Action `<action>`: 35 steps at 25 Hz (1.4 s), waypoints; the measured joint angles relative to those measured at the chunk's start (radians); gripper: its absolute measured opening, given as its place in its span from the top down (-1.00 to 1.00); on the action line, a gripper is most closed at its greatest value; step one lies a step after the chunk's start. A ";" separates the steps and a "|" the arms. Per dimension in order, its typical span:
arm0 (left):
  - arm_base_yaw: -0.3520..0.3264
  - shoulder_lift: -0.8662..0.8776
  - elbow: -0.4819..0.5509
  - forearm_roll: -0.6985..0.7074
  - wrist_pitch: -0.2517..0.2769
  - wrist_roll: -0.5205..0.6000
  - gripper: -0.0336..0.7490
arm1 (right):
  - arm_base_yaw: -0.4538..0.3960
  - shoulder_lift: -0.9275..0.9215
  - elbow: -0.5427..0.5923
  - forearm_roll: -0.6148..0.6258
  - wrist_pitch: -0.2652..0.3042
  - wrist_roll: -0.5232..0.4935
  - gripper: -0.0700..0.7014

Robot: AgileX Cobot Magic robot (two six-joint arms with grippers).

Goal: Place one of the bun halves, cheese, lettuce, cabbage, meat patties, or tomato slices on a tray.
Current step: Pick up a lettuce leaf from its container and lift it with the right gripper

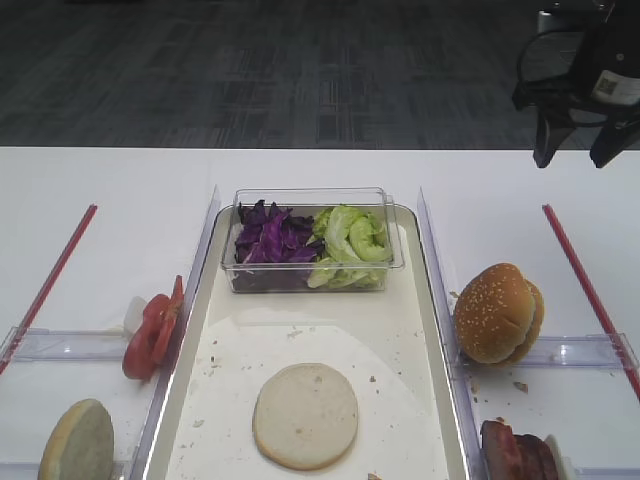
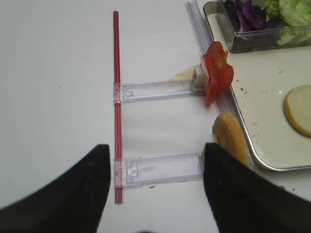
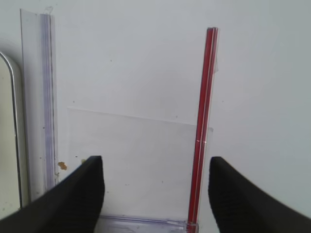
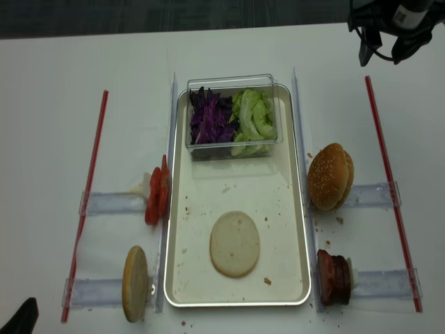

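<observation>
Exterior high: flat pale round bun half (image 1: 305, 415) on crumb-speckled tray (image 1: 425, 300).

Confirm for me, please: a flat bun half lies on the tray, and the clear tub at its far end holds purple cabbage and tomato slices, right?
Not quite. The flat bun half does lie on the tray, but the clear tub holds purple cabbage and lettuce, not tomato. The tomato slices stand outside the tray's left edge, as the exterior high view shows.
</observation>
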 joint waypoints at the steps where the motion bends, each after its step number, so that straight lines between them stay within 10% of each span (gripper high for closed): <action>1: 0.000 0.000 0.000 0.000 0.000 0.000 -0.18 | 0.000 0.004 -0.005 0.000 0.000 0.000 -0.40; 11: 0.000 0.000 0.000 0.000 0.000 0.000 -0.18 | 0.013 0.011 -0.011 0.035 0.004 0.010 -0.40; 35: 0.000 0.000 0.000 0.000 0.000 0.000 -0.18 | 0.416 0.169 -0.202 0.053 0.006 0.092 -0.40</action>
